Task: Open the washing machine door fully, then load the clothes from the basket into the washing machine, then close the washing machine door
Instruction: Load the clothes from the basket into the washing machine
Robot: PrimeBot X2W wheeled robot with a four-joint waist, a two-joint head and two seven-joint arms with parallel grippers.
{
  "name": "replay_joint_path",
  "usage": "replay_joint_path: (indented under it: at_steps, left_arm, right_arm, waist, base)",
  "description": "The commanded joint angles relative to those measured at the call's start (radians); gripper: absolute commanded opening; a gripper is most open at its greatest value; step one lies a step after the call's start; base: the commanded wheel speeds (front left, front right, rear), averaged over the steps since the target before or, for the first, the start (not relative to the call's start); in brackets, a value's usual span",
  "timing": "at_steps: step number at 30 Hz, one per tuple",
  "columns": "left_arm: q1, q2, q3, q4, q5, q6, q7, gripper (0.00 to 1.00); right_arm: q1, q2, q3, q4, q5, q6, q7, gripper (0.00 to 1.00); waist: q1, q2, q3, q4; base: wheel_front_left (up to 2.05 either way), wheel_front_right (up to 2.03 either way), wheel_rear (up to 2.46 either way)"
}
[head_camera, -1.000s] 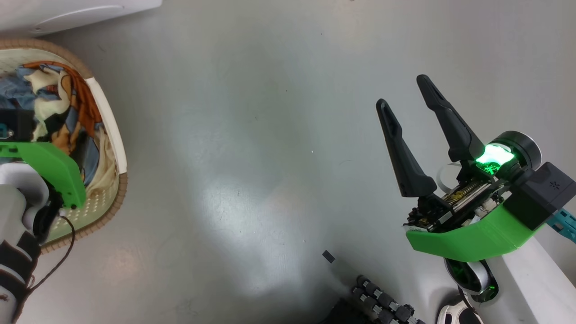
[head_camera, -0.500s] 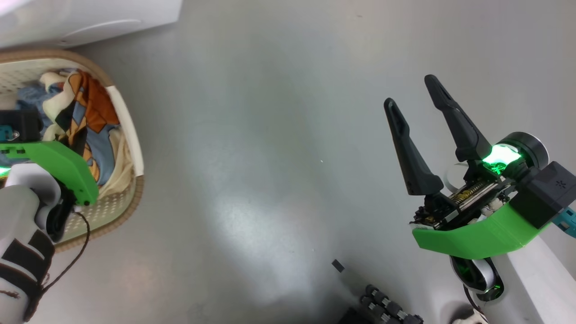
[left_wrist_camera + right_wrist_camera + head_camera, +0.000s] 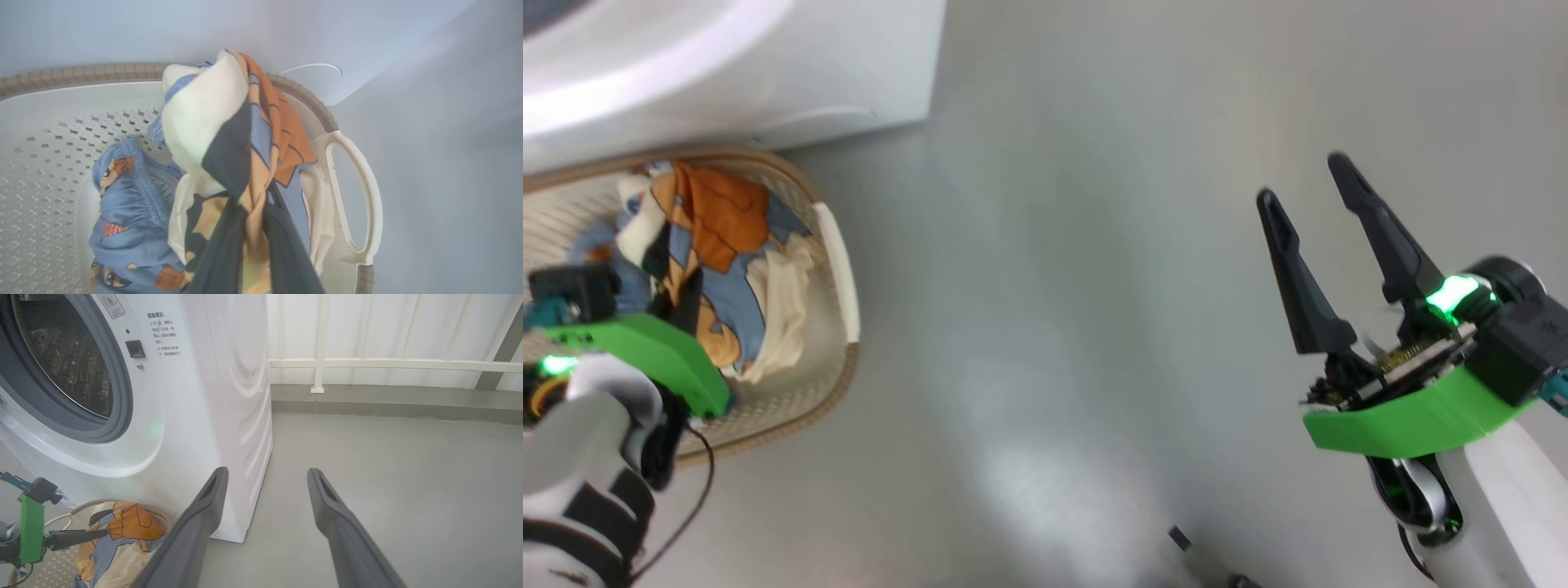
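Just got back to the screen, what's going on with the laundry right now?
The left gripper is shut on the cream patchwork garment, which is bunched up over the basket in front of the washing machine. The light blue garment lies in the basket. The right gripper is open and empty above the floor. The drum is uncovered, ready for loading.

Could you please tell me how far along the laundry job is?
Done: the washer stands open, drum uncovered. In hand: the left gripper is shut on the cream garment, bunched up over the basket. Left: load it and the blue garment lying in the basket, then shut the washer. The right gripper is open.
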State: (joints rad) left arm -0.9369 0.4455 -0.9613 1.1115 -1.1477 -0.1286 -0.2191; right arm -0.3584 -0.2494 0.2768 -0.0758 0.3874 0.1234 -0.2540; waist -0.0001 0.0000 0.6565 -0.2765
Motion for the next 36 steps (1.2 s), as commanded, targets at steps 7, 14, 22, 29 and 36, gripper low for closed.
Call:
replay_joint_path:
  at_steps: [7, 14, 22, 29, 36]
  left_arm:
    - [0.097, 0.009, 0.051, -0.033, -0.007, -0.002, -0.042, 0.0]
    - [0.19, 0.0, 0.193, -0.114, 0.097, -0.001, -0.042, 0.0]
    - [0.321, -0.018, 0.359, -0.254, 0.262, 0.03, -0.043, 0.0]
    - [0.454, -0.032, 0.505, -0.423, 0.406, 0.065, -0.043, 0.0]
    - [0.574, -0.037, 0.616, -0.591, 0.5, 0.102, -0.043, 0.0]
  right_arm:
    - [0.097, -0.05, -0.025, 0.019, 0.041, 0.007, -0.008, 1.0]
    - [0.169, -0.067, -0.077, 0.036, 0.049, 0.007, -0.008, 1.0]
    - [0.247, -0.086, -0.117, 0.044, 0.064, 0.007, -0.008, 1.0]
    - [0.309, -0.092, -0.152, 0.049, 0.075, 0.007, -0.008, 1.0]
    - [0.355, -0.096, -0.18, 0.049, 0.083, 0.007, -0.008, 1.0]
  waist:
    - [0.0001, 0.0, -0.188, 0.116]
    - [0.0001, 0.0, -0.279, 0.172]
    - [0.0001, 0.0, -0.369, 0.221]
    - [0.0001, 0.0, -0.446, 0.259]
    - [0.0001, 0.0, -0.489, 0.287]
  base:
    - [0.0, 0.0, 0.0]
    - [0.0, 0.0, 0.0]
    - [0.0, 0.0, 0.0]
    - [0.0, 0.0, 0.0]
    - [0.0, 0.0, 0.0]
